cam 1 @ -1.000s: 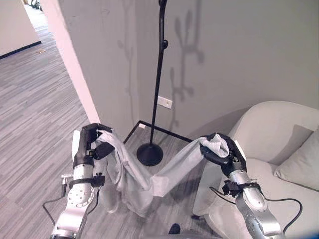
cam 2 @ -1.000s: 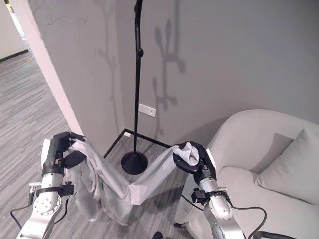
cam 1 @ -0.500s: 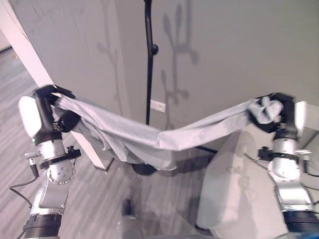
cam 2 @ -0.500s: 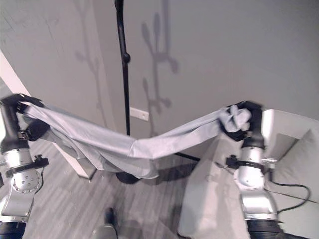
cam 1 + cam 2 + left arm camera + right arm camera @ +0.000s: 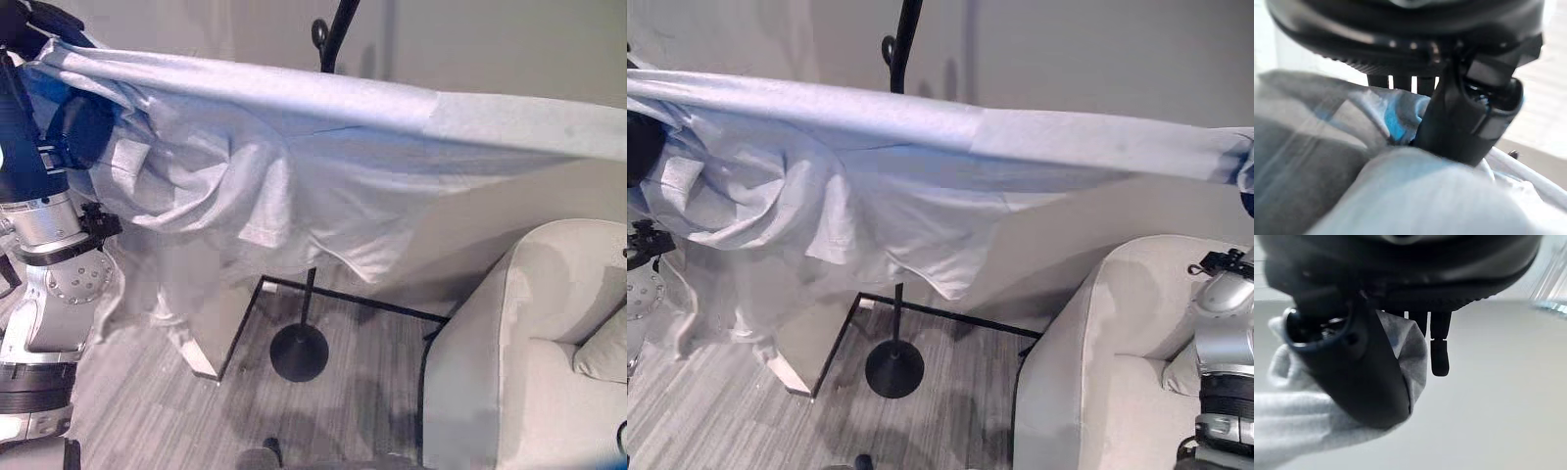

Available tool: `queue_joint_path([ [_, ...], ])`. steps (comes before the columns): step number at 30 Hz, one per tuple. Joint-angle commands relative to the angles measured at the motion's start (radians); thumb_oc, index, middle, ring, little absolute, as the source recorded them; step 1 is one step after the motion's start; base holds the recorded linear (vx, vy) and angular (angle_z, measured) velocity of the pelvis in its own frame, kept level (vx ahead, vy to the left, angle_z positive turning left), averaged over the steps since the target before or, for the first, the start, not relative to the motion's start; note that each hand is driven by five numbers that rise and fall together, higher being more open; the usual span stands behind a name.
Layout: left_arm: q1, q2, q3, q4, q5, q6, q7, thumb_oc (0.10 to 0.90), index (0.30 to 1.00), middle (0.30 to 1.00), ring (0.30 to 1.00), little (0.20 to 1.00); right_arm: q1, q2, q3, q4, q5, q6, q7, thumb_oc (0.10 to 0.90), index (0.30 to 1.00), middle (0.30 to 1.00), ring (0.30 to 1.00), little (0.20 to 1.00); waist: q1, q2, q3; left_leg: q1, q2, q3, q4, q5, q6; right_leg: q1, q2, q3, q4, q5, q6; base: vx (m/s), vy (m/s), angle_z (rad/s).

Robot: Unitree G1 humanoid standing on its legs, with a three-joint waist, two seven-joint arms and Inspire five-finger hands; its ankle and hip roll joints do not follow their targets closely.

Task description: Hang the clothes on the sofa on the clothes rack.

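Before the grey wall, both raised hands, left hand and right hand, fingers pinching the stretched pale garment.

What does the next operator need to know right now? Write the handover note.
Left hand: shut on one end of the grey garment, raised high.
Right hand: shut on the other end, thumb and fingers pinching the cloth.
The garment is stretched between both hands in front of the clothes rack; its body sags below the taut upper edge and hides most of the pole. The rack's base stands on the floor beside the sofa.
Done: garment off the sofa and lifted.
Left: get it onto a rack hook, then release both hands.
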Motion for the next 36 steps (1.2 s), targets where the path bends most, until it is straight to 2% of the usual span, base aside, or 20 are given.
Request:
queue_joint_path([
  [1,-0.135,0.055,0.046,0.040,-0.030,0.000,0.039,0.400,0.300,0.300,0.300,0.300,-0.083,-0.168,-0.037,0.101,0.040,0.017,-0.031,0.400,0.300,0.300,0.300,0.300,0.000,0.006,-0.102,-0.013,0.047,-0.021,0.048,-0.100,-0.064,-0.029,0.104,-0.002,-0.230,0.009,-0.018,0.18,-0.269,-0.11],
  [2,-0.159,0.063,0.034,0.063,-0.034,0.006,0.040,0.400,0.300,0.300,0.300,0.300,-0.085,-0.178,-0.019,0.108,0.033,0.017,-0.022,0.400,0.300,0.300,0.300,0.300,-0.005,0.006,-0.111,-0.008,0.058,-0.041,0.042,-0.106,-0.080,-0.023,0.121,0.033,-0.318,0.020,-0.013,0.10,-0.280,0.10],
  [3,-0.182,0.068,0.020,0.110,-0.032,0.021,0.028,0.400,0.300,0.300,0.300,0.300,-0.086,-0.176,0.002,0.096,0.026,0.018,0.010,0.400,0.300,0.300,0.300,0.300,-0.007,-0.004,-0.125,-0.008,0.072,-0.019,0.045,-0.096,-0.090,-0.003,0.146,0.035,-0.401,0.028,-0.023,0.15,-0.216,0.05],
  [4,-0.186,0.070,0.016,0.114,-0.032,0.022,0.028,0.400,0.300,0.300,0.300,0.300,-0.088,-0.175,0.003,0.096,0.025,0.020,0.011,0.400,0.300,0.300,0.300,0.300,-0.005,-0.005,-0.125,-0.007,0.074,-0.018,0.045,-0.097,-0.092,0.001,0.149,0.035,-0.411,0.032,-0.024,0.16,-0.283,-0.04],
  [5,-0.239,0.083,-0.026,0.170,-0.045,0.026,0.014,0.400,0.300,0.300,0.300,0.300,-0.109,-0.172,0.041,0.099,0.020,0.017,0.022,0.400,0.300,0.300,0.300,0.300,-0.005,-0.017,-0.146,-0.008,0.092,-0.010,0.052,-0.094,-0.112,0.036,0.184,0.047,-0.472,0.029,-0.027,0.13,-0.160,0.00],
  [8,-0.322,0.088,-0.090,0.244,-0.074,0.032,0.002,0.400,0.300,0.300,0.300,0.300,-0.156,-0.175,0.093,0.110,0.032,-0.002,0.032,0.400,0.300,0.300,0.300,0.300,-0.007,-0.017,-0.167,-0.004,0.120,-0.013,0.069,-0.100,-0.134,0.062,0.214,0.058,-0.528,0.039,-0.032,0.18,-0.208,-0.02],
  [9,-0.413,0.095,-0.164,0.320,-0.102,0.042,-0.011,0.400,0.300,0.300,0.300,0.300,-0.216,-0.181,0.158,0.140,0.046,-0.012,0.036,0.400,0.300,0.300,0.300,0.300,-0.010,-0.015,-0.170,-0.018,0.145,-0.025,0.109,-0.106,-0.147,0.077,0.239,0.068,-0.560,0.031,-0.048,0.14,-0.185,-0.20],
  [12,-0.506,0.095,-0.229,0.393,-0.120,0.051,-0.024,0.400,0.300,0.300,0.300,0.300,-0.269,-0.186,0.207,0.165,0.059,-0.023,0.042,0.400,0.300,0.300,0.300,0.300,-0.019,-0.009,-0.160,-0.051,0.173,-0.044,0.189,-0.098,-0.167,0.097,0.267,0.066,-0.593,0.025,-0.069,0.09,-0.154,-0.02],
  [14,-0.570,0.110,-0.280,0.452,-0.127,0.059,-0.042,0.400,0.300,0.300,0.300,0.300,-0.308,-0.197,0.253,0.198,0.069,-0.027,0.048,0.400,0.300,0.300,0.300,0.300,-0.017,-0.008,-0.150,-0.087,0.199,-0.064,0.285,-0.072,-0.182,0.120,0.287,0.065,-0.615,0.014,-0.091,0.07,-0.156,0.03],
  [17,-0.654,0.114,-0.351,0.526,-0.149,0.074,-0.063,0.400,0.300,0.300,0.300,0.300,-0.388,-0.210,0.322,0.239,0.094,-0.039,0.053,0.400,0.300,0.300,0.300,0.300,-0.006,-0.012,-0.114,-0.183,0.230,-0.108,0.473,0.021,-0.217,0.152,0.304,0.060,-0.624,-0.003,-0.127,0.03,-0.138,-0.08],
  [19,-0.702,0.115,-0.389,0.575,-0.159,0.084,-0.074,0.400,0.300,0.300,0.300,0.300,-0.419,-0.206,0.360,0.263,0.106,-0.045,0.070,0.400,0.300,0.300,0.300,0.300,-0.014,-0.014,-0.102,-0.217,0.225,-0.106,0.474,0.000,-0.206,0.162,0.311,0.051,-0.638,-0.011,-0.132,0.08,-0.054,-0.05],
  [20,-0.717,0.112,-0.404,0.590,-0.160,0.090,-0.084,0.400,0.300,0.300,0.300,0.300,-0.427,-0.203,0.372,0.261,0.109,-0.046,0.082,0.400,0.300,0.300,0.300,0.300,-0.015,-0.009,-0.107,-0.220,0.214,-0.116,0.433,-0.039,-0.207,0.171,0.316,0.070,-0.646,-0.030,-0.125,0.06,0.033,0.13],
  [21,-0.713,0.105,-0.405,0.584,-0.158,0.094,-0.092,0.400,0.300,0.300,0.300,0.300,-0.419,-0.201,0.377,0.257,0.109,-0.049,0.094,0.400,0.300,0.300,0.300,0.300,-0.013,-0.013,-0.102,-0.226,0.193,-0.091,0.384,-0.045,-0.182,0.159,0.307,0.053,-0.641,-0.016,-0.123,0.08,0.062,0.23],
  [22,-0.694,0.111,-0.393,0.586,-0.152,0.094,-0.101,0.400,0.300,0.300,0.300,0.300,-0.408,-0.202,0.370,0.251,0.107,-0.046,0.108,0.400,0.300,0.300,0.300,0.300,-0.012,-0.012,-0.106,-0.227,0.185,-0.090,0.335,-0.053,-0.178,0.163,0.304,0.054,-0.642,-0.019,-0.120,0.06,0.063,0.15],
  [23,-0.688,0.098,-0.387,0.576,-0.154,0.092,-0.112,0.445,0.368,0.368,0.368,0.368,-0.393,-0.182,0.370,0.247,0.107,-0.046,0.119,0.400,0.300,0.300,0.300,0.300,-0.016,-0.010,-0.106,-0.233,0.185,-0.093,0.308,-0.065,-0.185,0.172,0.311,0.070,-0.646,-0.031,-0.116,0.09,0.047,0.06],
  [25,-0.646,0.092,-0.372,0.551,-0.152,0.085,-0.136,0.513,0.469,0.469,0.469,0.469,-0.356,-0.150,0.368,0.230,0.085,-0.046,0.144,0.400,0.300,0.300,0.300,0.300,-0.017,-0.008,-0.114,-0.217,0.171,-0.059,0.242,-0.042,-0.174,0.158,0.310,0.052,-0.641,-0.022,-0.115,0.07,0.061,0.08],
  [26,-0.604,0.090,-0.354,0.530,-0.143,0.081,-0.147,0.638,0.658,0.658,0.658,0.658,-0.321,-0.131,0.361,0.212,0.068,-0.049,0.161,0.400,0.300,0.300,0.300,0.300,-0.014,-0.006,-0.121,-0.199,0.158,-0.062,0.204,-0.028,-0.174,0.159,0.306,0.054,-0.641,-0.023,-0.112,0.12,0.078,-0.06],
  [27,-0.530,0.079,-0.319,0.495,-0.127,0.079,-0.171,0.800,0.900,0.900,0.900,0.900,-0.262,-0.098,0.345,0.169,0.043,-0.050,0.198,0.400,0.300,0.300,0.300,0.300,-0.017,-0.006,-0.120,-0.193,0.156,-0.055,0.178,-0.016,-0.175,0.159,0.305,0.052,-0.642,-0.023,-0.111,0.18,0.088,-0.18],
  [28,-0.383,0.061,-0.241,0.417,-0.103,0.072,-0.206,0.800,0.900,0.900,0.900,0.900,-0.140,-0.036,0.299,0.085,-0.014,-0.051,0.244,0.400,0.300,0.300,0.300,0.300,-0.016,-0.002,-0.132,-0.158,0.149,-0.043,0.133,-0.014,-0.168,0.158,0.301,0.049,-0.642,-0.022,-0.107,0.16,0.076,-0.09],
  [36,-0.150,-0.057,-0.124,0.323,-0.108,0.063,-0.229,0.800,0.900,0.900,0.900,0.900,-0.008,0.109,0.283,0.000,-0.043,-0.063,0.289,0.400,0.300,0.300,0.300,0.300,-0.005,0.003,-0.135,-0.121,0.137,-0.037,0.082,-0.014,-0.156,0.152,0.290,0.049,-0.641,-0.019,-0.099,0.05,0.035,0.05],
])
